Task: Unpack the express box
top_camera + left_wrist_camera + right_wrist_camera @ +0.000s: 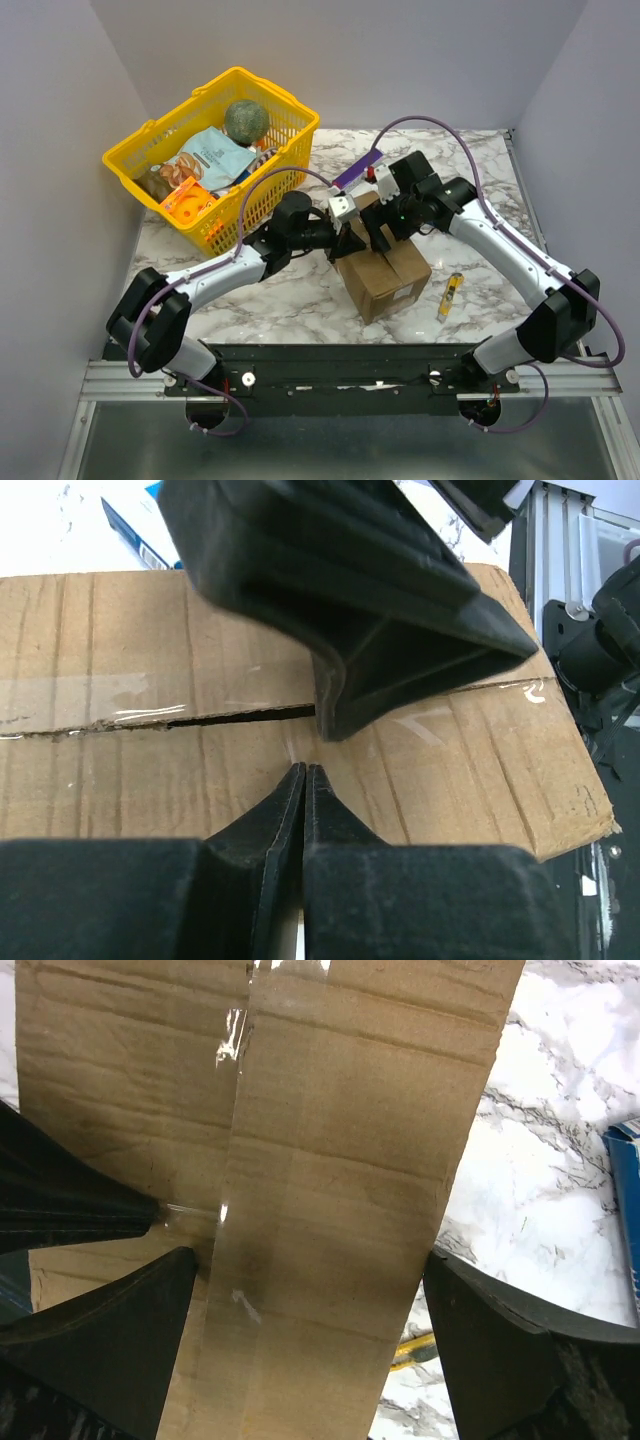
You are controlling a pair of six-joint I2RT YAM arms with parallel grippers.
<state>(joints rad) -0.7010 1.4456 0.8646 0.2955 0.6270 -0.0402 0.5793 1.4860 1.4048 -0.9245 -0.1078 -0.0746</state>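
Note:
The express box (385, 272) is a brown carton in the middle of the marble table. Its top seam (150, 718) is taped and split open along part of its length. My left gripper (350, 240) is shut and empty, and its tips (305, 772) rest on the box top (120, 640) just beside the seam. My right gripper (382, 236) is open over the same top and meets the left gripper from the other side. In the right wrist view it (308, 1257) straddles one flap (340, 1160). One finger (110, 1340) is at the seam and the other (520, 1350) is past the box edge.
A yellow shopping basket (130, 165) with several goods stands at the back left. A slim purple box (358, 168) lies behind the carton. A small yellow tool (452, 296) lies on the table to the right of the carton, and shows in the right wrist view (415, 1350).

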